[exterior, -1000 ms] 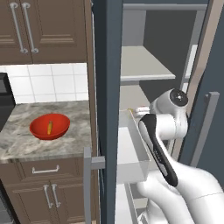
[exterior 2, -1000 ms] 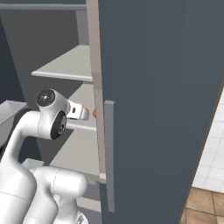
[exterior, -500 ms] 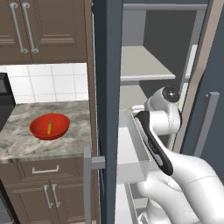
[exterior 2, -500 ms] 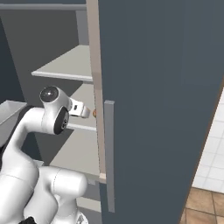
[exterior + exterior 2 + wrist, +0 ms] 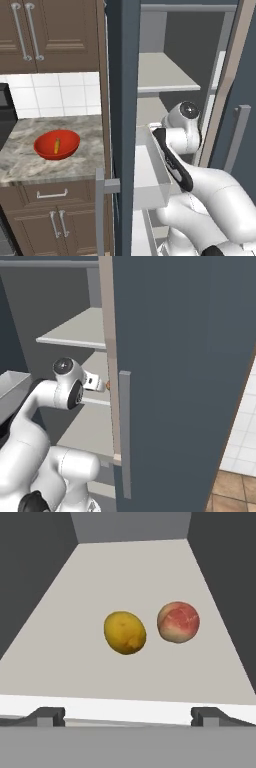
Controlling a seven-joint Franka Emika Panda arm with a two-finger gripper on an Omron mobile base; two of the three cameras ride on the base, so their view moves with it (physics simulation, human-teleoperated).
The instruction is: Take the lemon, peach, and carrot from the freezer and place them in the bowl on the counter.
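The yellow lemon (image 5: 125,632) and the pinkish-red peach (image 5: 178,622) lie side by side, slightly apart, on a grey shelf (image 5: 100,577) inside the freezer (image 5: 127,75). My gripper (image 5: 127,718) is open and empty, a short way in front of both fruits, with the lemon nearly centred between its fingertips (image 5: 47,716). In the left base view the arm (image 5: 182,132) reaches into the open freezer. The red bowl (image 5: 45,150) stands on the counter (image 5: 30,167) to the left of the freezer. The orange carrot (image 5: 57,145) lies in the bowl.
A white bin (image 5: 150,172) is fixed to the inside of the open freezer door, beside the arm. The freezer door (image 5: 185,371) stands open on the left, its handle (image 5: 125,431) on the side away from the arm. Brown cabinets (image 5: 50,35) hang over the counter. A black stovetop edge (image 5: 6,115) sits far left.
The wrist has shifted slightly deeper toward the freezer shelf. The jaws have stayed open, and the bowl and carrot have not moved.
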